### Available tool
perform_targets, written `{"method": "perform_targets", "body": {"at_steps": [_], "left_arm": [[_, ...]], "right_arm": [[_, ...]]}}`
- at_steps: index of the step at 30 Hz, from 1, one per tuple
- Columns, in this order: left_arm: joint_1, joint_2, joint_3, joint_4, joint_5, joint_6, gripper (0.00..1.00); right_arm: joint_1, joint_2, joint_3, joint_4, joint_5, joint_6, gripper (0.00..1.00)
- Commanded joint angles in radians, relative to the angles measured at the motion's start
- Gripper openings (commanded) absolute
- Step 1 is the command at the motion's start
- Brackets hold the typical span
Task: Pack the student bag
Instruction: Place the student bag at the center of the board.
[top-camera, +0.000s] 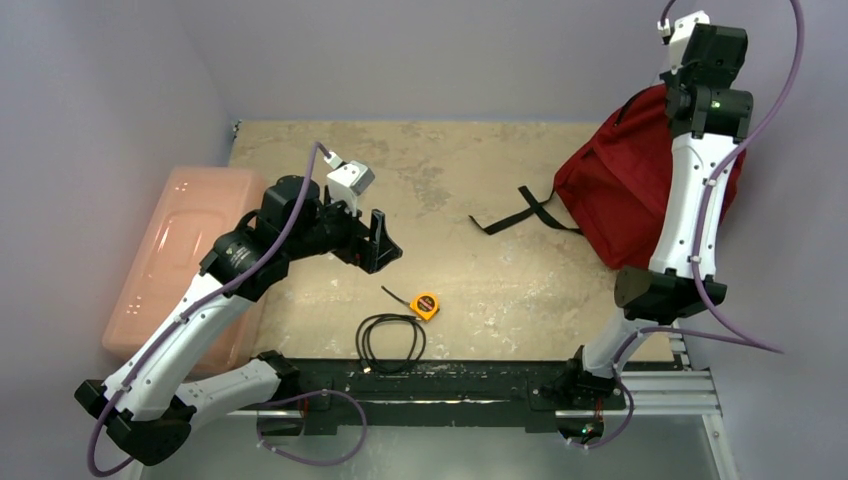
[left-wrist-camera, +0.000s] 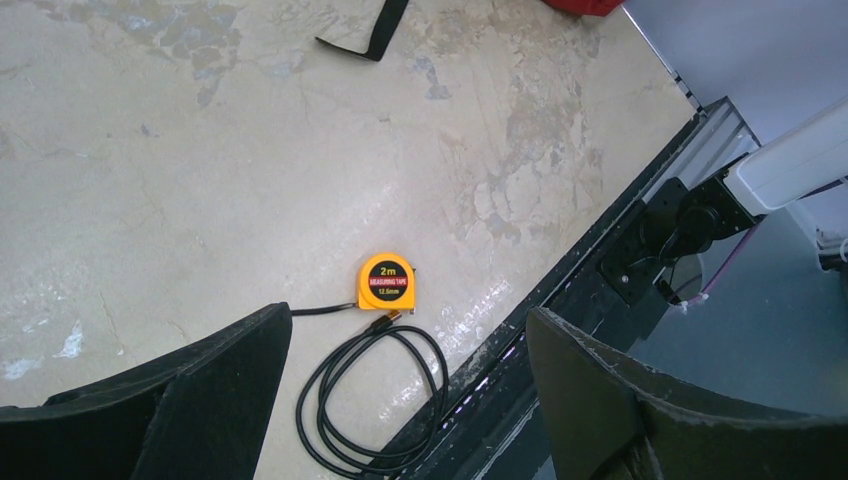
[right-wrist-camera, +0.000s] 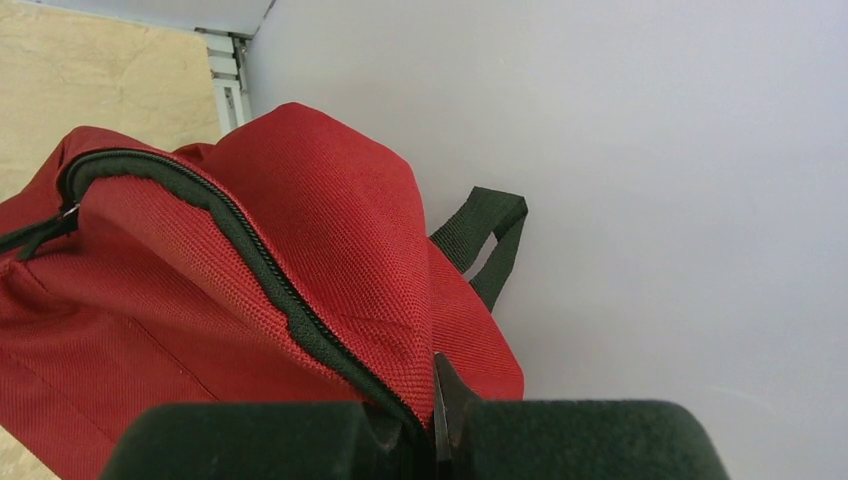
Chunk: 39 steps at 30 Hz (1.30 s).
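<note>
The student bag (top-camera: 610, 190), dark red with a black zipper, is lifted at the table's far right against the wall. My right gripper (top-camera: 688, 100) is shut on its fabric beside the zipper edge (right-wrist-camera: 300, 320), seen close up in the right wrist view, where the gripper (right-wrist-camera: 435, 425) pinches the cloth. A black handle loop (right-wrist-camera: 485, 240) hangs behind. My left gripper (top-camera: 383, 240) hovers open and empty over the table's middle. Below it lie an orange tape measure (left-wrist-camera: 387, 282) and a coiled black cable (left-wrist-camera: 375, 400), also visible from above as the tape measure (top-camera: 426, 305) and cable (top-camera: 392, 342).
A pale pink rigid box (top-camera: 180, 250) lies along the table's left edge, under the left arm. A black bag strap (top-camera: 530, 212) trails on the table left of the bag. The black mounting rail (top-camera: 450, 382) runs along the near edge. Walls close in at the back and right.
</note>
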Motion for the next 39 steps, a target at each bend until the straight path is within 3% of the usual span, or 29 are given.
{"method": "perform_targets", "body": {"at_steps": [1, 8, 13, 16, 21, 24, 28, 32, 39], "left_arm": [[0.003, -0.001, 0.047, 0.005, 0.003, 0.021, 0.87], [0.003, -0.003, 0.041, 0.005, 0.001, 0.018, 0.87], [0.003, -0.012, 0.021, 0.022, 0.009, 0.006, 0.87], [0.003, -0.016, 0.008, 0.03, 0.012, -0.001, 0.87], [0.002, -0.013, -0.003, 0.045, 0.033, -0.019, 0.87], [0.003, -0.013, -0.007, 0.055, 0.043, -0.03, 0.87], [0.002, -0.024, -0.022, 0.067, 0.036, -0.041, 0.87], [0.003, -0.032, -0.036, 0.077, 0.031, -0.05, 0.87], [0.003, -0.036, -0.04, 0.082, 0.035, -0.054, 0.87]], "right_arm": [[-0.014, -0.054, 0.134, 0.311, 0.084, -0.06, 0.0], [-0.035, -0.065, 0.076, 0.309, 0.08, -0.043, 0.0], [-0.035, -0.095, -0.103, 0.286, 0.066, 0.056, 0.03], [-0.035, -0.148, -0.275, 0.353, 0.027, 0.094, 0.31], [-0.034, -0.196, -0.334, 0.373, -0.137, 0.17, 0.8], [-0.034, -0.2, -0.323, 0.367, -0.193, 0.252, 0.98], [-0.033, -0.216, -0.314, 0.367, -0.27, 0.326, 0.99], [-0.033, -0.316, -0.423, 0.465, -0.376, 0.412, 0.99], [-0.034, -0.435, -0.64, 0.656, -0.275, 0.663, 0.99]]}}
